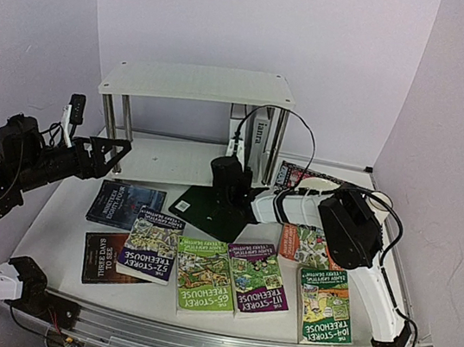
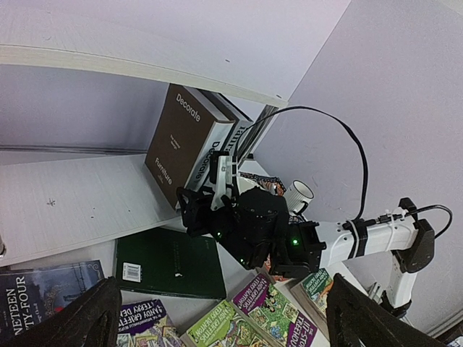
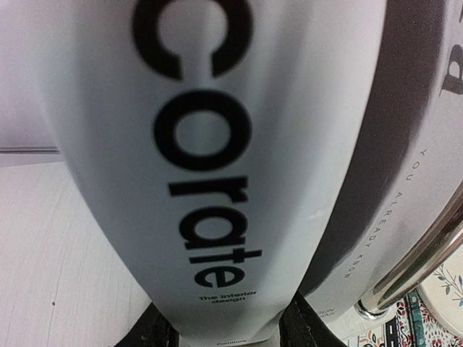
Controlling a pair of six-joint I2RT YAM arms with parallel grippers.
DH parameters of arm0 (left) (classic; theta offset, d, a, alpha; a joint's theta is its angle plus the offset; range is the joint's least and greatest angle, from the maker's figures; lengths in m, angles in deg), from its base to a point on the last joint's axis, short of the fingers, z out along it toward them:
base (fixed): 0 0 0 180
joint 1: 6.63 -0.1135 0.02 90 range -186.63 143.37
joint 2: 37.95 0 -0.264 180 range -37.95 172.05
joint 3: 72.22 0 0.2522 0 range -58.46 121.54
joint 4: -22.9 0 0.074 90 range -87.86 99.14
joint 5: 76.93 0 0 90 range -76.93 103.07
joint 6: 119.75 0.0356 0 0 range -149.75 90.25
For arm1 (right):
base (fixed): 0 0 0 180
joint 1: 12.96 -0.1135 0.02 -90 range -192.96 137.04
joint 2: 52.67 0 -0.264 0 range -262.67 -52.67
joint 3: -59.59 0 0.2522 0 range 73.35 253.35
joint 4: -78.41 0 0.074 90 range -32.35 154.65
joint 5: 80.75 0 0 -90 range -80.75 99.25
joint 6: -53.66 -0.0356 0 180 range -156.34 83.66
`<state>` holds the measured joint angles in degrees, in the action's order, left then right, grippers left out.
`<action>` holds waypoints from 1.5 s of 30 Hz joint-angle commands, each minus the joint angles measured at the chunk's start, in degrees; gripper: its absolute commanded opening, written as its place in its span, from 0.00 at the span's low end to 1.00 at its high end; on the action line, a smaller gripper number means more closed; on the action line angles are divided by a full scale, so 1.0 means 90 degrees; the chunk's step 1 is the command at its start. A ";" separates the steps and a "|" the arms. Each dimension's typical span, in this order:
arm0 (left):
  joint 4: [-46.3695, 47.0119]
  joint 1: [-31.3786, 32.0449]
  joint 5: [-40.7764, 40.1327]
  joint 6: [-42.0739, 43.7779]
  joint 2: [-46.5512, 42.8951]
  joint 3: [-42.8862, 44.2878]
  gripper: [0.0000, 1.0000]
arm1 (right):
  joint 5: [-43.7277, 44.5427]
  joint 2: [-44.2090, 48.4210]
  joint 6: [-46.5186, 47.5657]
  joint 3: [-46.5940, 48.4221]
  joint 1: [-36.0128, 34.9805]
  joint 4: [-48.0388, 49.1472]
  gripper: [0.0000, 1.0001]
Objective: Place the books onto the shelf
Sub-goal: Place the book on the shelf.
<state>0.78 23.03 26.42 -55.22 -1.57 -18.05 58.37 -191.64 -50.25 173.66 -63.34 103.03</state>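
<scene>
From above, the white shelf (image 1: 197, 84) stands at the back of the table (image 1: 59, 222). The right hand (image 1: 235, 155) reaches in under its upper board at the right end, just beside a grey book (image 1: 258, 134) standing upright on the lower board. The left hand (image 1: 116, 156) hangs over the left of the table with its fingers spread wide and nothing between them. A row of cartoon paperbacks (image 1: 204, 274) lies flat along the near edge, two dark books (image 1: 125, 203) lie to their left, and a green book (image 1: 209, 209) lies flat in front of the shelf. From the left wrist, a brown book (image 2: 181, 141) stands on end on the lower board against the book to its right. The right hand is closed on the lower part of its white spine, and a white cup (image 2: 298, 194) shows by a patterned mat (image 2: 269, 184) behind that arm. From the right wrist, the spine fills the picture, gripped between the two dark fingers (image 3: 155, 334) at the bottom edge, with a pale book (image 3: 391, 166) just beside it on the right and a chrome leg (image 3: 412, 267) of the shelf beyond
</scene>
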 commanded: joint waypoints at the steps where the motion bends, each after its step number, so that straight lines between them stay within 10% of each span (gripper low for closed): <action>1: 0.0218 -0.0014 0.0018 -0.0004 -0.0044 0.0181 1.00 | 0.0085 0.0031 -0.0170 0.0245 0.0135 -0.0101 0.24; 32: 0.0256 -0.0011 0.0048 -0.0021 0.0195 0.0208 1.00 | -0.0030 0.0391 -0.0515 -0.0258 0.0313 -0.0173 0.28; 45: 0.0284 -0.0014 0.0092 -0.0070 0.0155 0.0176 1.00 | -0.0216 0.0662 -0.0577 -0.0570 0.0310 -0.0152 0.46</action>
<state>0.78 23.04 26.48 -55.31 0.26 -18.05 55.44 -189.18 -54.91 169.78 -61.08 103.44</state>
